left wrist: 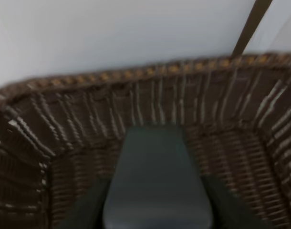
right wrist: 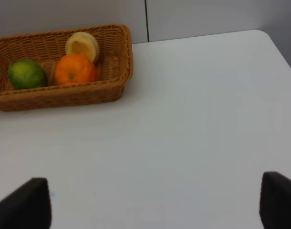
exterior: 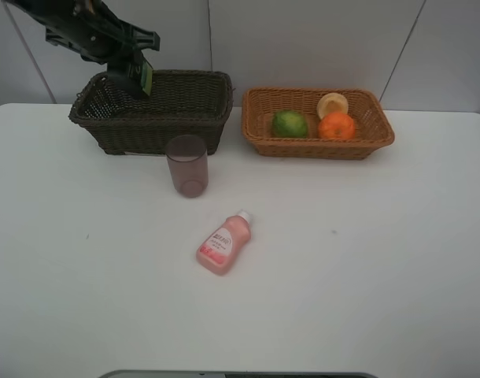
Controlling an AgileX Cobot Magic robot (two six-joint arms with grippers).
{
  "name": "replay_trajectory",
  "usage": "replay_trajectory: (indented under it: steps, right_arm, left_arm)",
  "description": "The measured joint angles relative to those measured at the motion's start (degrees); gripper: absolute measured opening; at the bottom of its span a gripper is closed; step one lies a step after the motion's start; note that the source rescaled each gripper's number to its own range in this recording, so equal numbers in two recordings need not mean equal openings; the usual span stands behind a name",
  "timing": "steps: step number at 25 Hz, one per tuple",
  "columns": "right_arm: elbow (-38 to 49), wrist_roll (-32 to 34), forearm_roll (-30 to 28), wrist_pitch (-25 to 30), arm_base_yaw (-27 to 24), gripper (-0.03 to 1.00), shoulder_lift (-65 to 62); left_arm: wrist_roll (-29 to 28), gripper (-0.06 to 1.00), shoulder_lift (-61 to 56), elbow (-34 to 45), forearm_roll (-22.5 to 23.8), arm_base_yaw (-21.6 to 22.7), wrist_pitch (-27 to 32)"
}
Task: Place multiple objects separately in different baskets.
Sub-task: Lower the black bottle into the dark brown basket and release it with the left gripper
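Dark green pump bottle (left wrist: 155, 181) is being clamped between the jaws of the left gripper (exterior: 138, 75), which are being pressed partly closed on its sides. It is being held over the left end of the dark brown basket (exterior: 145, 130); whether the bottle is touching the basket floor cannot be told. The right gripper (right wrist: 152, 202) is being held wide open with nothing between its fingers (right wrist: 26, 207), above the bare white table (exterior: 366, 276) near the light tan basket (exterior: 326, 148). In that basket the green citrus fruit (exterior: 289, 124), the orange (exterior: 336, 126) and a yellowish round fruit (exterior: 332, 104) are being carried, close together. The translucent mauve cup (exterior: 187, 165) is being shown upright just in front of the dark basket. The pink white-capped bottle (exterior: 223, 242) is being shown lying on its side near the table's middle, apart from both baskets.
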Motion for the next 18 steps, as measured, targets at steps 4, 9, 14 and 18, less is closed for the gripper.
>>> replay_trajectory:
  steps: [4, 9, 14, 18]
  right_arm:
    - [0.00, 0.00, 0.00, 0.00, 0.00, 0.90, 0.00]
    - [0.00, 0.00, 0.00, 0.00, 0.00, 0.90, 0.00]
    - [0.00, 0.00, 0.00, 0.00, 0.00, 0.90, 0.00]
    - [0.00, 0.00, 0.00, 0.00, 0.00, 0.90, 0.00]
  left_arm:
    - [0.00, 0.43, 4.71, 0.00, 0.07, 0.00, -1.36]
    - [0.00, 0.43, 7.29, 0.00, 0.07, 0.00, -2.83]
    - [0.00, 0.43, 7.34, 0.00, 0.07, 0.00, -3.31]
    - [0.00, 0.80, 7.28, 0.00, 0.12, 0.00, -3.59]
